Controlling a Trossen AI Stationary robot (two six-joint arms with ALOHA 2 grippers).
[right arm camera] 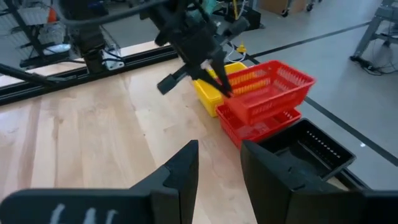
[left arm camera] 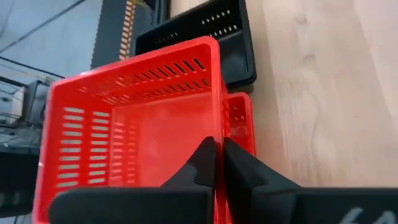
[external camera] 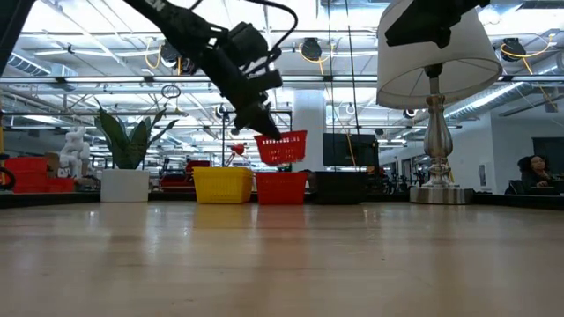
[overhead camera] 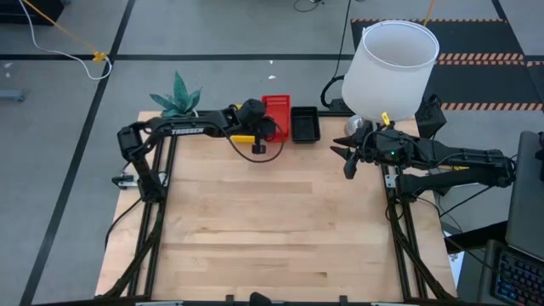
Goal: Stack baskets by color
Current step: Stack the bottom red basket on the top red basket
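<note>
Above table, tilted red basket (external camera: 284, 147)

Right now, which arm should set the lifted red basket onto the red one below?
Left. The left gripper is already shut on the lifted red basket's rim, holding it tilted just above the red stack, between the yellow and black baskets. The right gripper waits open, empty, apart near the lamp.

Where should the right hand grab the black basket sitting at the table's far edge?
Take the black basket by one thin side wall, coming straight down from above: it sits upright with its mouth open. Probably the wall away from the red stack, since the left hand holds a red basket just above that stack.
</note>
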